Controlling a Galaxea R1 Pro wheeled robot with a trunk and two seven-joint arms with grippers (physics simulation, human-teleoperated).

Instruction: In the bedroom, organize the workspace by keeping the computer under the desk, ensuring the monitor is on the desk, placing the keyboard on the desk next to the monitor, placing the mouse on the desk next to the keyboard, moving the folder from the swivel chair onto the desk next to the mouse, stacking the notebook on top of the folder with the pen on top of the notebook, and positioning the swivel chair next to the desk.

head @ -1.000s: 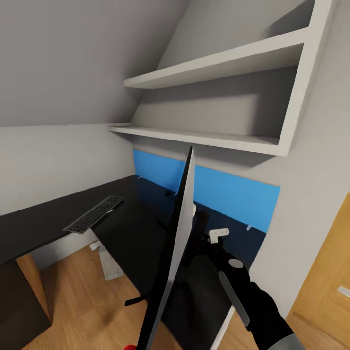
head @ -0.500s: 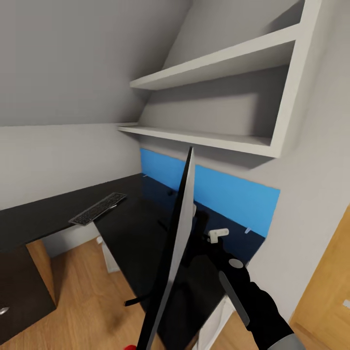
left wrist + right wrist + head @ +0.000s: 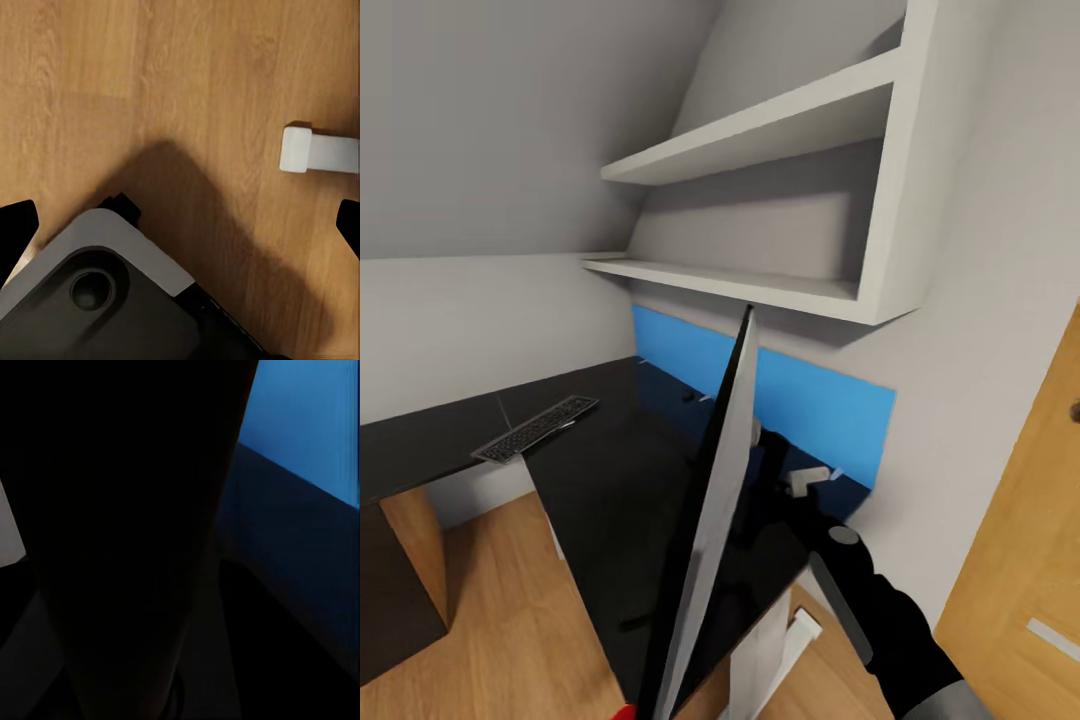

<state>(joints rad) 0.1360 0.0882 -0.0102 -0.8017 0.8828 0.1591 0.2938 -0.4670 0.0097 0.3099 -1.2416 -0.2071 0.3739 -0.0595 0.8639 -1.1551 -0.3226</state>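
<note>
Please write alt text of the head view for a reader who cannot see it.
A wide thin monitor stands edge-on, tilted, above the glossy black desk, with the right arm reaching to its back. A keyboard lies on the desk at left; white wall shelves hang above.

The monitor stands edge-on over the desk, apparently gripped by the right gripper (keyboard beyond).

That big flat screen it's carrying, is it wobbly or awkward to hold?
Probably awkward: the monitor is very wide and thin, seen edge-on and tilted over the desk, so it likely tips easily. It looks stiff, not floppy, its edge a straight line. The right tool seems to be at its back, so an off-centre hold may let it swing.
</note>
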